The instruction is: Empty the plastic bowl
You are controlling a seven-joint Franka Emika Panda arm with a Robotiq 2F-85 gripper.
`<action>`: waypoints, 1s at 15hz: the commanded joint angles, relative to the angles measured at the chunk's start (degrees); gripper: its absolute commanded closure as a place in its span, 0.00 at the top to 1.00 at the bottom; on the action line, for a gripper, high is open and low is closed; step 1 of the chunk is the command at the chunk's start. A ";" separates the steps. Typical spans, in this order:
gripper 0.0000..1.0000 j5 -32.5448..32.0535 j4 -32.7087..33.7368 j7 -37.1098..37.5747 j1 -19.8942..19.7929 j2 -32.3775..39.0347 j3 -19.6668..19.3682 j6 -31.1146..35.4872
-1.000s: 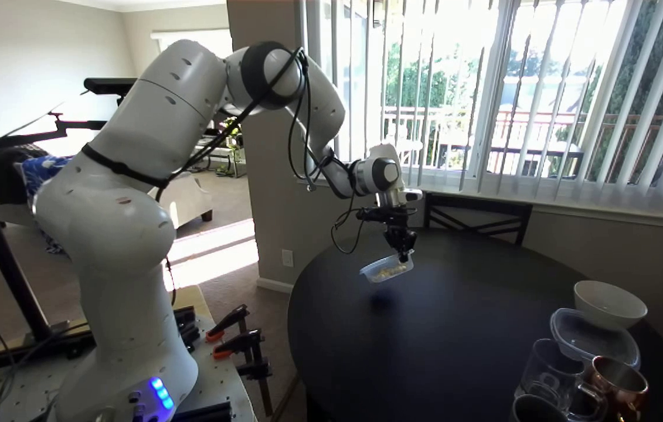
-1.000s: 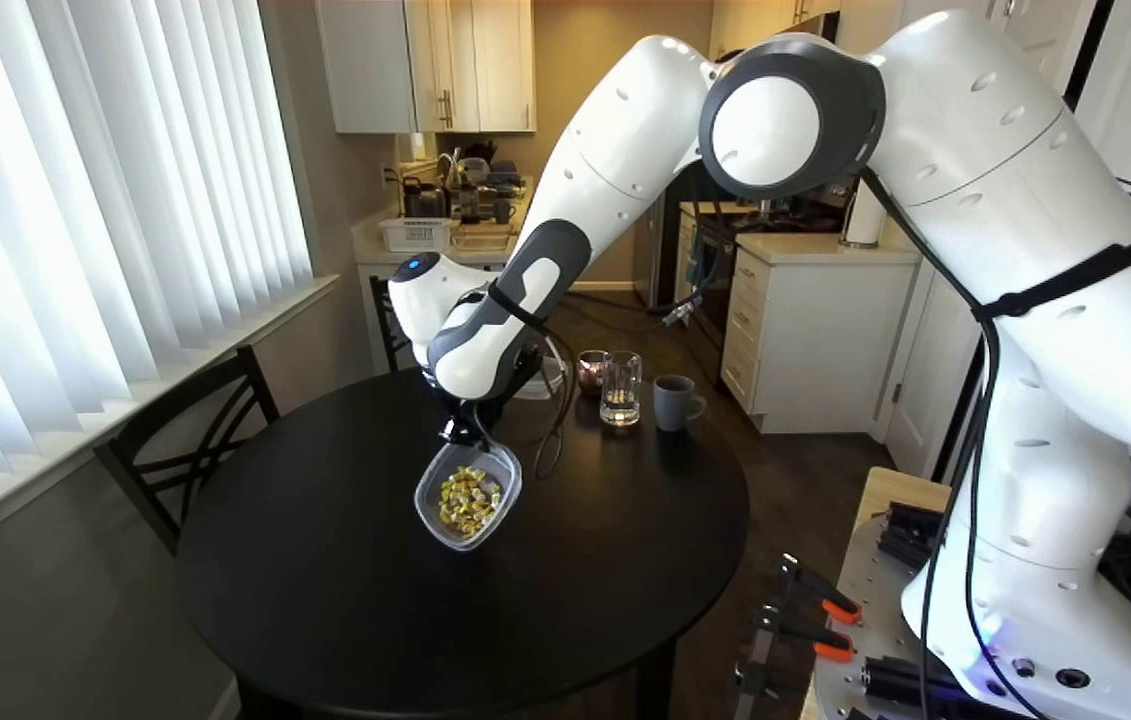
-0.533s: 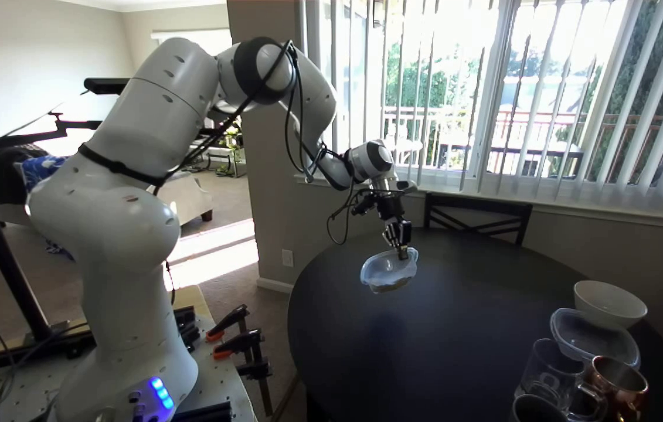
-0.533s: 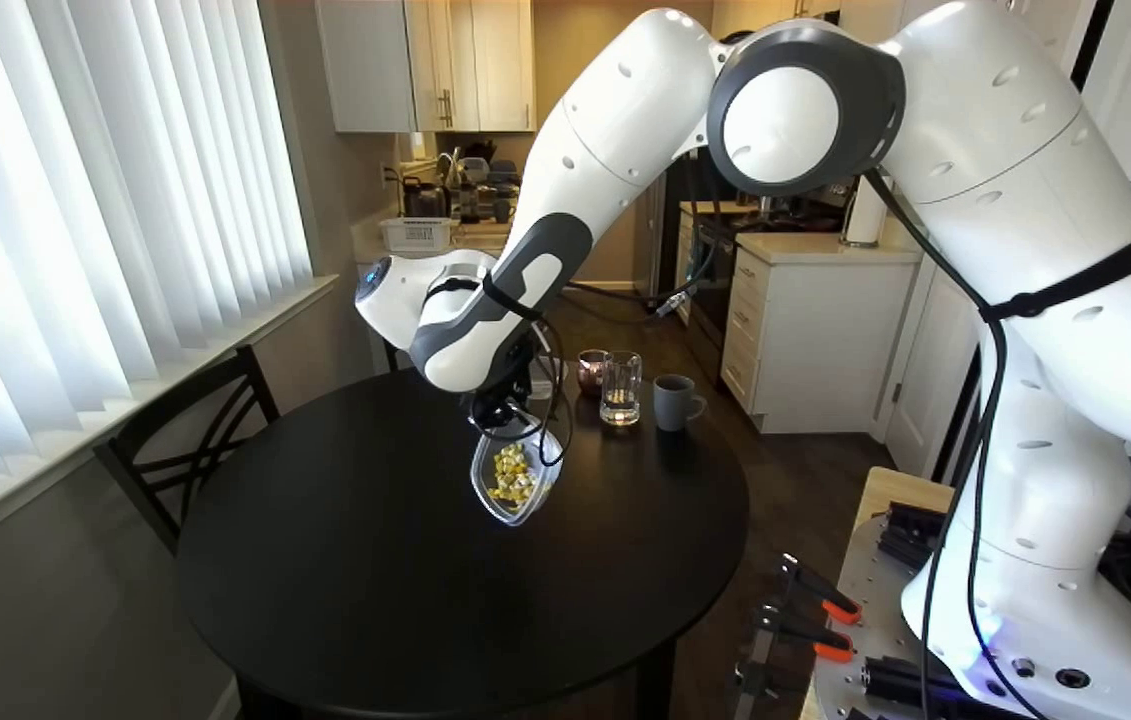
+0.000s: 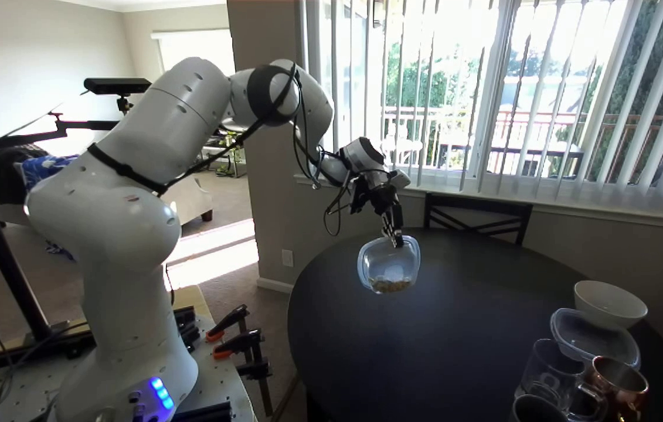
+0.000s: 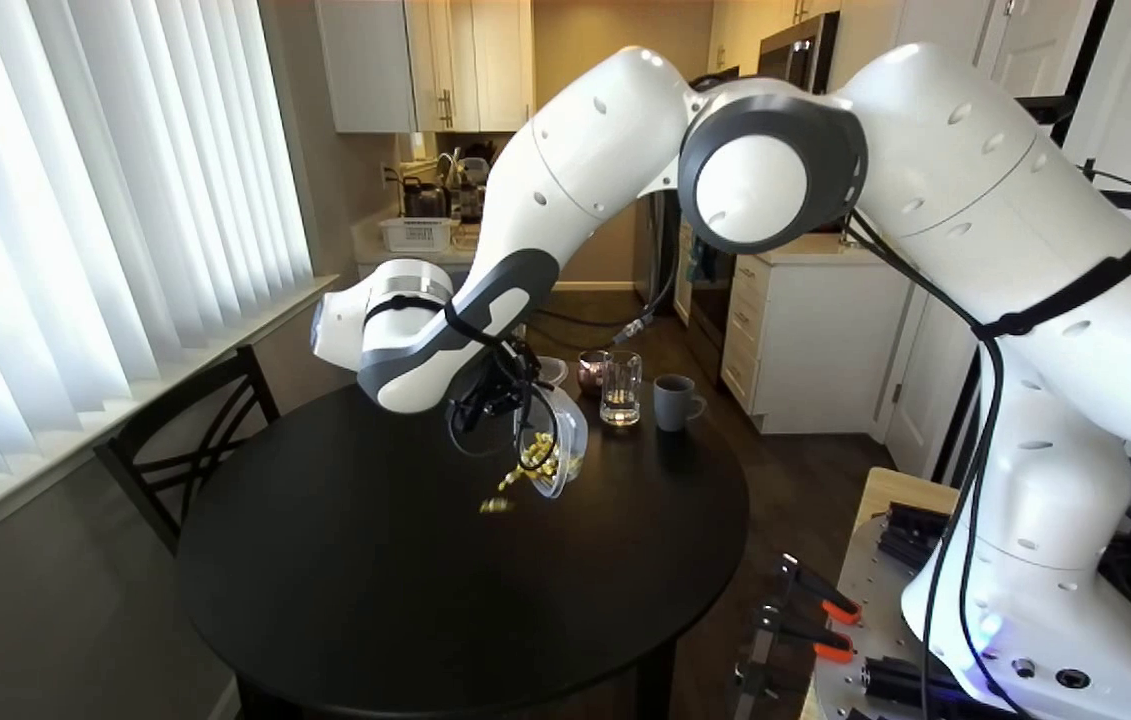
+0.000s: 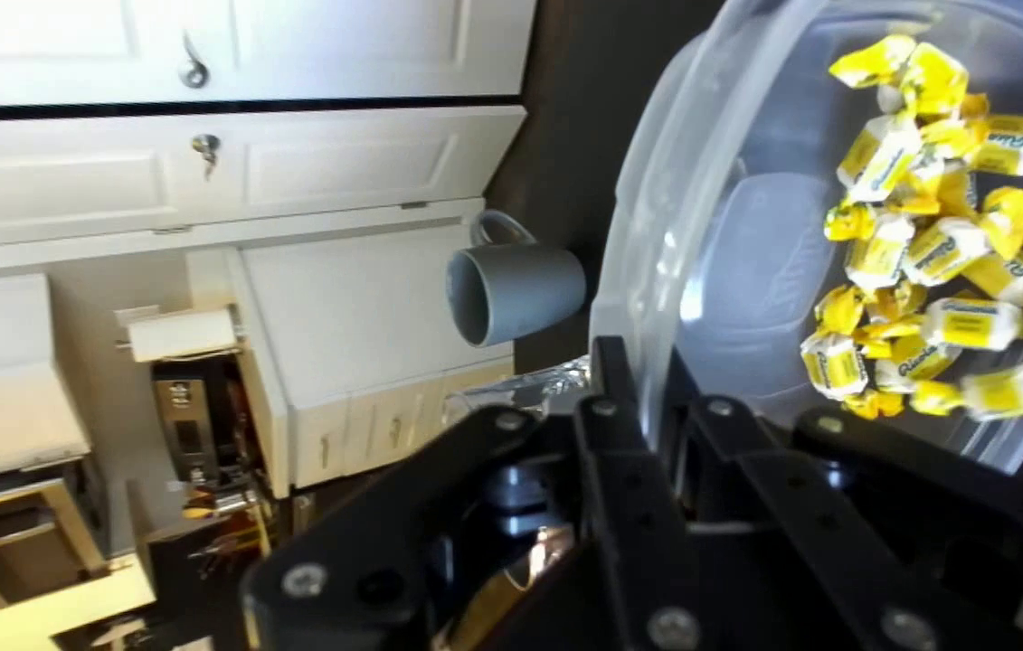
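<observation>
My gripper (image 7: pixel 645 389) pinches rim of plastic bowl (image 7: pixel 764 253), tilted above table (image 6: pixel 355 580); wrapped candies (image 7: pixel 945 253) spilling over low edge. Caution: I hold one edge only; shifting load may pivot bowl. Abrupt tipping may bounce candies off table.

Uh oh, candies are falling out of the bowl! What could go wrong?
Some candies are spilling from the tilted bowl above the table, so they might bounce or roll off its edge. The tool pinches the bowl only at its rim, so the bowl might slip. Lots of candies are inside, and a few could stay there if it isn't tipped far enough.
</observation>
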 commanded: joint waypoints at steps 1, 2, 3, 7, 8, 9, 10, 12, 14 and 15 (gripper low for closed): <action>0.02 -3.61 12.78 1.21 -1.08 9.72 0.52 -12.17; 0.02 -4.51 15.78 1.01 -1.07 12.12 0.31 -15.51; 0.02 -5.40 18.52 0.54 -0.99 14.29 0.11 -18.78; 0.02 -10.00 27.97 -1.64 -0.75 21.86 -0.59 -30.80; 0.02 -11.03 29.52 -2.44 -0.97 23.10 -0.31 -32.34; 0.02 -11.71 30.62 -3.31 -1.27 23.90 0.17 -32.90; 0.02 -11.88 32.34 -3.95 -1.57 25.07 0.46 -33.60; 0.02 -11.80 35.52 -4.39 -2.06 27.36 0.51 -34.07; 0.02 -11.48 37.98 -4.20 -2.53 29.13 0.24 -33.57; 0.02 -10.59 38.16 -3.96 -2.43 29.44 -0.75 -32.70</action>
